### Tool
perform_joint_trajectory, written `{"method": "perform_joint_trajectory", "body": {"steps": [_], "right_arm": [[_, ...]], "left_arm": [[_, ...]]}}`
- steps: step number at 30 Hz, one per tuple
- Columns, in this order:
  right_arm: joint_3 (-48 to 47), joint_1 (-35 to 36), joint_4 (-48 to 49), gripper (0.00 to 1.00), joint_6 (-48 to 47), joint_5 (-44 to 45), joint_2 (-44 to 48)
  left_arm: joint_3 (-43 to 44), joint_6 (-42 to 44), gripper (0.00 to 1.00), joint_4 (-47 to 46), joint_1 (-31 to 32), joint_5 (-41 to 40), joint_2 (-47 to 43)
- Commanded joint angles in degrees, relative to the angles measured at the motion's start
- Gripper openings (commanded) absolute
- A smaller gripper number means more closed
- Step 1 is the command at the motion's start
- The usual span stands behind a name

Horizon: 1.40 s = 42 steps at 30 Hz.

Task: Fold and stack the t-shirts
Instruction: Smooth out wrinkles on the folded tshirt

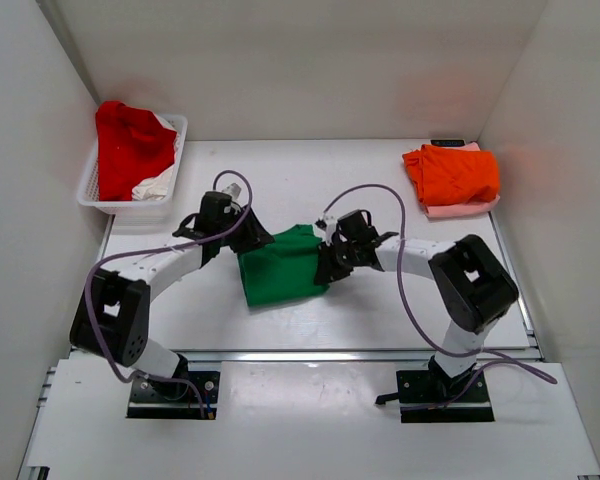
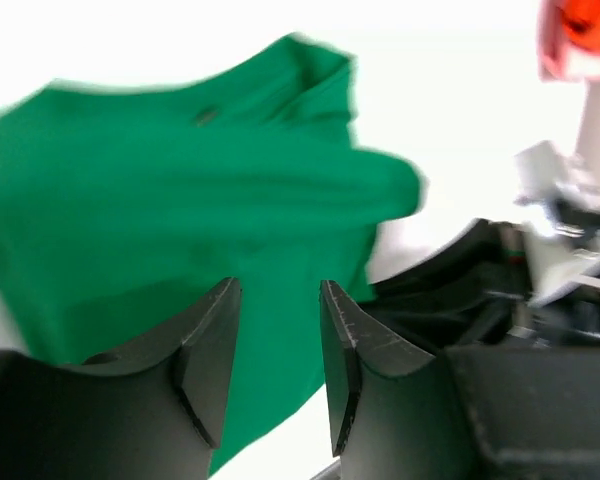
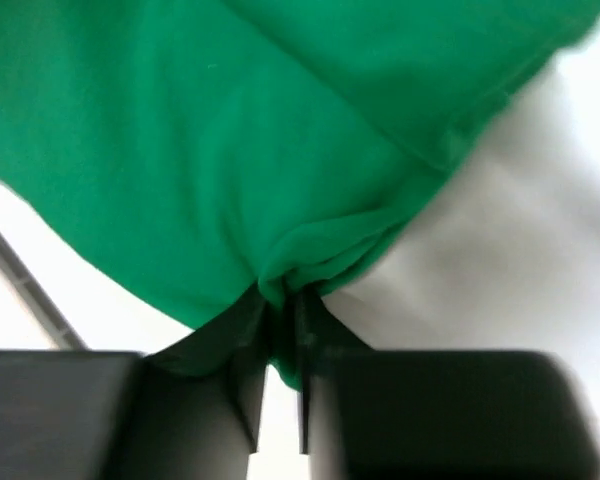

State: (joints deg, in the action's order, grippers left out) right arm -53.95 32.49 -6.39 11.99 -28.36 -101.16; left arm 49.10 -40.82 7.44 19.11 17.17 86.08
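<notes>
- Top view: a bright green t-shirt (image 1: 280, 265) lies bunched, partly folded, at the middle of the white table (image 1: 380, 310), between the two arms. The left gripper (image 1: 242, 232) sits at its upper left edge and the right gripper (image 1: 330, 262) at its right edge. At the far right, an orange t-shirt (image 1: 450, 172) rests folded on a pale pink t-shirt (image 1: 460, 208). At the far left, a white lattice basket (image 1: 100, 195) holds a red t-shirt (image 1: 130, 145) and a white t-shirt (image 1: 155, 185).
- Left wrist: the left gripper (image 2: 280, 290) hangs over the green t-shirt (image 2: 180, 200) with its jaws parted and nothing between them. The picture is blurred. A patch of orange cloth shows at the top right corner.
- Right wrist: the right gripper (image 3: 280, 305) has its jaws clenched on a puckered edge of the green t-shirt (image 3: 230, 150). The cloth fans out from the pinch across the table.
</notes>
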Motion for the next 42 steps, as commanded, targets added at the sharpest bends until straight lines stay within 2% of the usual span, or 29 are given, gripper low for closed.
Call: {"method": "perform_joint_trajectory", "body": {"steps": [1, 3, 4, 6, 10, 12, 16, 22, 26, 27, 29, 31, 42], "right_arm": [[4.2, 0.5, 5.0, 0.15, 2.7, 0.7, 4.7], [4.6, 0.0, 4.5, 0.34, 2.1, 1.2, 6.7], [4.6, 0.1, 4.3, 0.40, 2.2, 2.2, 8.2], [5.5, -0.4, 4.3, 0.46, 1.6, 3.1, 11.4], [8.3, -3.3, 9.2, 0.45, 2.3, 2.3, 18.8], [7.1, -5.1, 9.6, 0.42, 1.3, 1.6, 18.8], [1.6, -5.9, 7.4, 0.43, -2.7, 1.5, 12.9], [-4.3, -6.3, 8.0, 0.46, -4.0, 0.6, 4.8], [-8.0, -5.9, 6.7, 0.41, -4.0, -0.8, 0.1], [-9.0, -5.8, 7.4, 0.34, -3.6, -1.5, -1.0], [-11.0, -5.9, 7.6, 0.12, -3.0, -3.9, -2.1], [-12.7, -5.9, 8.0, 0.02, -2.8, -4.5, -3.3], [-28.9, -7.4, 4.9, 0.00, -4.0, -4.4, -17.9]], "left_arm": [[-2.8, -0.9, 0.48, 0.4, 4.4, -1.6, -4.6], [-5.3, -2.5, 0.48, -1.5, 6.0, -2.0, -5.3], [-7.2, -3.6, 0.48, -2.8, 7.2, -1.4, -5.7], [-9.2, -4.4, 0.47, -3.3, 8.4, -0.2, -5.9], [-13.0, -5.3, 0.47, -3.3, 12.1, -0.3, -7.9], [-13.9, -5.7, 0.47, -3.4, 12.2, -0.6, -8.6], [-15.8, -4.4, 0.46, -4.2, 12.5, -1.5, -6.4], [-17.7, -3.2, 0.45, -5.0, 11.8, -2.3, -2.7], [-18.2, -3.4, 0.44, -5.7, 11.9, -2.1, -2.3], [-18.2, -3.3, 0.45, -5.7, 11.7, -2.3, -2.2], [-18.0, -2.6, 0.45, -5.4, 11.6, -2.1, -2.2], [-18.3, -2.4, 0.44, -5.2, 11.1, -2.1, -2.6], [-19.7, -1.3, 0.44, -4.2, 10.9, -2.4, -4.0]]}}
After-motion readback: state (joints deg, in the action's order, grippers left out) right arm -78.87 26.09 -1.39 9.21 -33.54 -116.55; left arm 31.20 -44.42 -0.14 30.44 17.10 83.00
